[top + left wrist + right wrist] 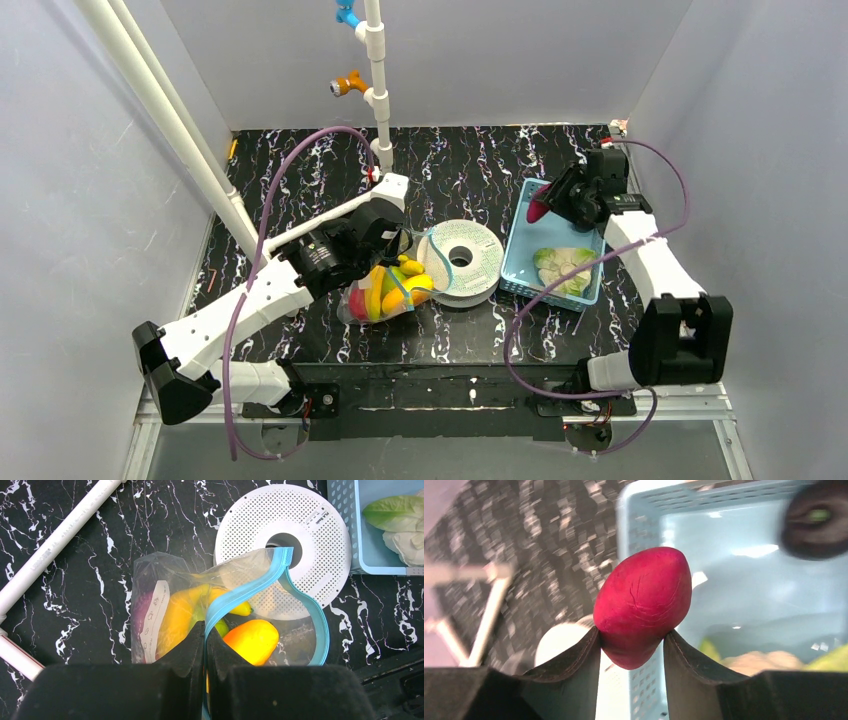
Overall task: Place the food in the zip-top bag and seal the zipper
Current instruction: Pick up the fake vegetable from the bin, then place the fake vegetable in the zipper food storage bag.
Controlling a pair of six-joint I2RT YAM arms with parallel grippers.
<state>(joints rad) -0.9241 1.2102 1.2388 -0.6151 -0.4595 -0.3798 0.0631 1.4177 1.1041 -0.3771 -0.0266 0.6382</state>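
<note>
The clear zip-top bag [385, 292] [165, 595] lies on the black marble table, its mouth gaping toward the white spool. Inside it show a yellow banana [186, 611], a yellow-orange piece [252, 639] and a red rounded piece [141, 614]. My left gripper [205, 641] [388, 248] is shut on the teal zipper [260, 582] at the near edge of the mouth. My right gripper [631, 636] [556, 200] hangs over the far left corner of the basket, shut on a dark red fruit [641, 597] [539, 208].
The light-blue mesh basket [512, 268] [639, 510] [345, 510] stands right of the bag and holds a green-white leafy piece [562, 264] [395, 522]. A white perforated spool [462, 260] [285, 535] sits under the bag's mouth. White pipes [170, 120] [60, 540] rise at the left and back.
</note>
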